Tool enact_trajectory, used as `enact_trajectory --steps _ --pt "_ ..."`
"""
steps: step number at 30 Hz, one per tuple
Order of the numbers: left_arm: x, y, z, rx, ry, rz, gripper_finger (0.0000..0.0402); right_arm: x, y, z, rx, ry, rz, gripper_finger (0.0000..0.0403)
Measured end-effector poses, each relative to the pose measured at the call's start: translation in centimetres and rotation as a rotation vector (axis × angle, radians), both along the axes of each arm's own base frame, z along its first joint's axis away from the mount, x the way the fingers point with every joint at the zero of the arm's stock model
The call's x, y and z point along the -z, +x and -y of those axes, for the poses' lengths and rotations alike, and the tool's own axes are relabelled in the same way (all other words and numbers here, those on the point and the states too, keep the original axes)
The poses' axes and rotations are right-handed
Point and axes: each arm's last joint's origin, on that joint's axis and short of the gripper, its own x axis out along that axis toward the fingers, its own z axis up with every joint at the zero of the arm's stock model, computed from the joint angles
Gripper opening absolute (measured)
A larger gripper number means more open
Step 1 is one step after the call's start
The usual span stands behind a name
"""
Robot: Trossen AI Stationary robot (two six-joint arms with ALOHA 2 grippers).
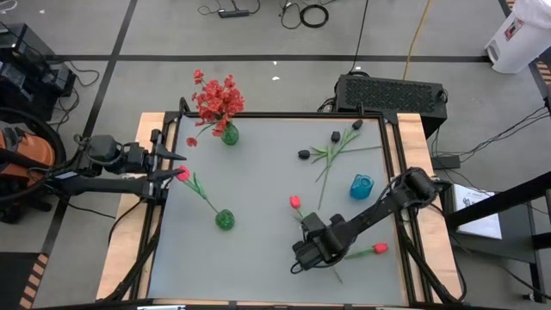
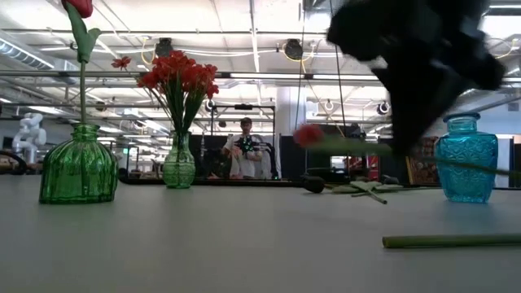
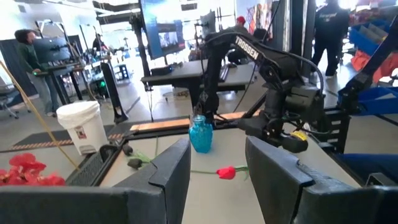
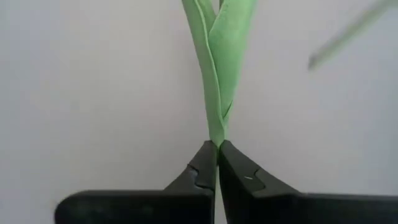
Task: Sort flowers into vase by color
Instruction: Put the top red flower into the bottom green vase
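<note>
**Right gripper pinched on a tulip stem, front right of the table**

Right gripper [image 4: 217, 163] has its fingers fully together on the green stem [image 4: 217, 74] of a red tulip [image 1: 295, 201]; we see the stem nipped at the very tips, and in the low view the bud hangs clear of the table [image 1: 258, 258].

We judge the step to be carrying this tulip to a green vase [image 1: 225, 220], which already holds one red tulip. To do it well, we advise a slow lift, turning the stem upright and lowering its cut end squarely into the neck, since so shallow a grip may let it swivel.

Left gripper [image 1: 172, 165] waits at the left edge, half open, holding nothing. Black blooms [image 1: 304, 154] lie near the blue vase [image 1: 361, 186].
</note>
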Motion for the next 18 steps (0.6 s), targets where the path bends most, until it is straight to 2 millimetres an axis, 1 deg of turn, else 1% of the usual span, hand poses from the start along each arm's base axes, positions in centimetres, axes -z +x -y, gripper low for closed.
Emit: enact_trajectory --steps 6,9,13,18 --pt "-0.1 0.0 0.0 0.001 0.0 0.01 0.0162 -3.5 0.7 1.8 -0.057 -0.167 0.215 0.0" --pt "-0.1 0.0 0.0 0.004 -0.001 0.012 0.0162 -5.1 1.5 2.5 -0.123 -0.244 0.325 0.0" --pt "-0.4 0.0 0.0 0.014 -0.025 0.036 0.0162 -7.2 3.3 3.4 -0.247 -0.332 0.467 0.0" --pt "-0.6 0.3 0.2 0.09 -0.061 0.044 0.0162 -9.5 5.9 4.4 -0.409 -0.455 0.648 0.0"
